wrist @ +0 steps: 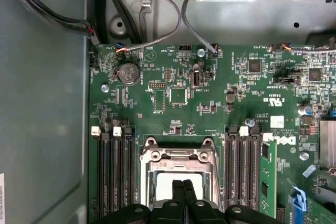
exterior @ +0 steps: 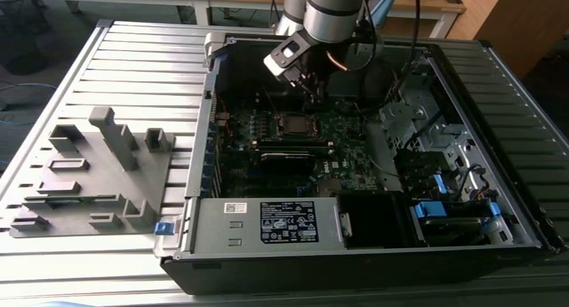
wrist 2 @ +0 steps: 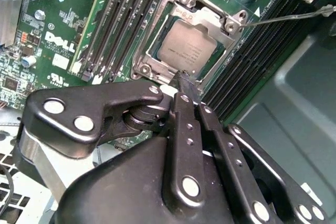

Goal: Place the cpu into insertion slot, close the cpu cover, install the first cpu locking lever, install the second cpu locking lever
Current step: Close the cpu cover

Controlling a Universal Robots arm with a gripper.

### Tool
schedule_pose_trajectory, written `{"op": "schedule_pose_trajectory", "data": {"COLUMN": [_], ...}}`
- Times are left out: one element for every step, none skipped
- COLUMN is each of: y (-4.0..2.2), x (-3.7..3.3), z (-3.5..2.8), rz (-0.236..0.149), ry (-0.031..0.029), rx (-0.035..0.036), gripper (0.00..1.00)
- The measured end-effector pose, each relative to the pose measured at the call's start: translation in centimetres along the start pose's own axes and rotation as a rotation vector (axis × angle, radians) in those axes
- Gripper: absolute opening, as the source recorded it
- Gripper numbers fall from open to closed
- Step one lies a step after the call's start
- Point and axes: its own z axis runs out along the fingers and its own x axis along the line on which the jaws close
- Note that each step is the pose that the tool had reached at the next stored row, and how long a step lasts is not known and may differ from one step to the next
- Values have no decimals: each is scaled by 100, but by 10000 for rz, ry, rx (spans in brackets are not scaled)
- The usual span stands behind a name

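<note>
The cpu (wrist 2: 181, 48) lies flat in the insertion slot (wrist 2: 144, 69), its dull silver face showing through the window of the cpu cover (wrist 2: 207, 18), which is down over it. A thin metal locking lever (wrist 2: 294, 17) sticks out sideways over the memory slots, away from the socket. My gripper (wrist 2: 185, 80) is shut with nothing between its black fingers, the tips hovering just at the socket's edge. In the first wrist view the fingertips (wrist: 178, 187) overlap the cpu (wrist: 163, 182) and the cover (wrist: 178, 156). In the exterior view the gripper (exterior: 307, 87) hangs just above the socket (exterior: 294, 124).
Long black memory slots (wrist 2: 113, 30) flank the socket on both sides. The open computer case (exterior: 213, 47) walls in the board, with a power supply (exterior: 266, 224) in front and drive bays (exterior: 444, 160) on the exterior view's right. A grey fixture (exterior: 89, 174) sits on the exterior view's left.
</note>
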Motion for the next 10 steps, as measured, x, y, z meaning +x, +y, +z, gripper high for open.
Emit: {"op": "schedule_pose_trajectory", "data": {"y": [-13,-25,-40,-53,-66,-76,-83,-85,-85,-85], "x": [0,0,0,-1,-1,-2,-2,-1,-1,-1], "z": [4,8,13,18,21,24,26,26,26,26], "rz": [-2,-6,-11,-14,-17,-20,-22,-23,-24,-24], "ry": [-1,-1,0,-1,-2,-2,-3,-3,-3,-2], "rx": [0,0,1,1,1,2,2,2,1,-1], "gripper": [11,11,11,11,11,11,11,11,11,11]}}
